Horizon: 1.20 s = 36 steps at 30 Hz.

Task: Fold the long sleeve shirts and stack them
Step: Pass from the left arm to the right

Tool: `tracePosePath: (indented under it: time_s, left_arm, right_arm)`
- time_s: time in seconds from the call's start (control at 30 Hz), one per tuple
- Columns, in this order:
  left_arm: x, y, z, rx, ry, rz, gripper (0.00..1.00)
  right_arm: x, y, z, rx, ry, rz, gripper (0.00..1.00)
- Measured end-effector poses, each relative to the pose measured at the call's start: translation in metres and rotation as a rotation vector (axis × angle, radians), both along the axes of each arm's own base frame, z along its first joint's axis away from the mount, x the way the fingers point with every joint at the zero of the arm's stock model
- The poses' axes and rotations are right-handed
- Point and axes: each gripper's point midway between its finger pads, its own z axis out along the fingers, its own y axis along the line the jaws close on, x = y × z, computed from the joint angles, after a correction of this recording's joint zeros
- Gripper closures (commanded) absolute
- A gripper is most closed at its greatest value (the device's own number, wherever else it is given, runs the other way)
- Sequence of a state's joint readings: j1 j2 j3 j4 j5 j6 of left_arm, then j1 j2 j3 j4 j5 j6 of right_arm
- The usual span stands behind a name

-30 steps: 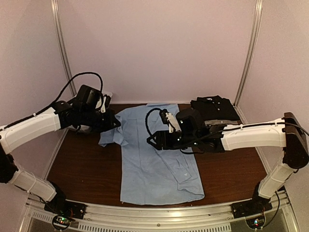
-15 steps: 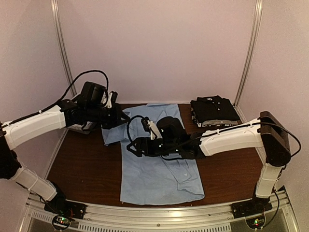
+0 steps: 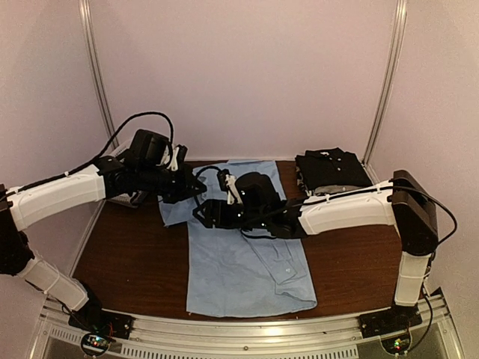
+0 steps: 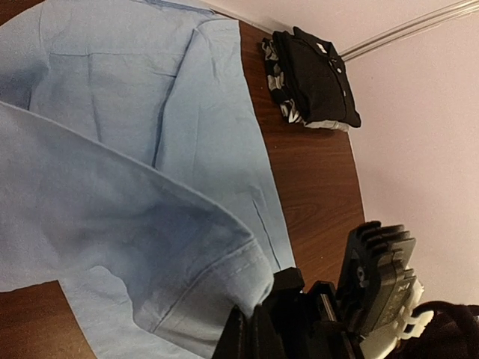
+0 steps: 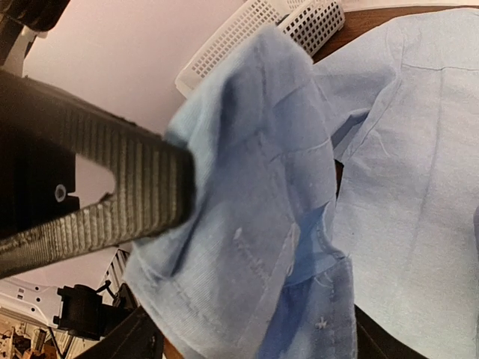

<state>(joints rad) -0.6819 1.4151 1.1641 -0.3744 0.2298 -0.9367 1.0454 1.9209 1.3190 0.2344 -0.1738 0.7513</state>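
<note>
Left of the stack of folded dark shirts [image 3: 331, 168], the light blue shirt [image 3: 247, 262] lies spread flat, its sleeve [image 3: 174, 213] raised and pinched in the left gripper [image 4: 253, 321]'s closed jaws, while the right gripper [image 3: 203, 217], also left of the stack, gapes wide around that sleeve

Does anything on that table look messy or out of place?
Nothing spilled or damaged. Only the light blue shirt looks untidy: its body lies flat, but one sleeve is lifted and bunched at the left, pinched in the left gripper. The folded dark shirts sit neatly stacked in the far right corner.
</note>
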Motion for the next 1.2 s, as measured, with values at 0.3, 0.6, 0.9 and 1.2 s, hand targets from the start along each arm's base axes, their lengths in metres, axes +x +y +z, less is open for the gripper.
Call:
tracePosePath:
  time_s: [0.3,0.6,0.9,1.2]
  left_arm:
    - [-0.003,-0.004,-0.008,0.008,0.012,-0.010,1.00]
    - [-0.001,-0.007,-0.019,0.025,0.033,-0.012,0.92]
    - [0.002,0.004,-0.017,0.074,0.004,0.022,0.47]
    - [-0.035,0.042,-0.019,0.075,-0.014,0.056,0.46]
  right_arm:
    - [0.015,-0.005,0.007,-0.031,-0.063,-0.060,0.48]
    - [0.021,-0.009,0.007,-0.079,-0.103,-0.082,0.93]
    - [0.035,-0.026,-0.005,-0.181,-0.136,-0.129,1.00]
    - [0.080,-0.076,0.005,-0.259,-0.169,-0.220,1.00]
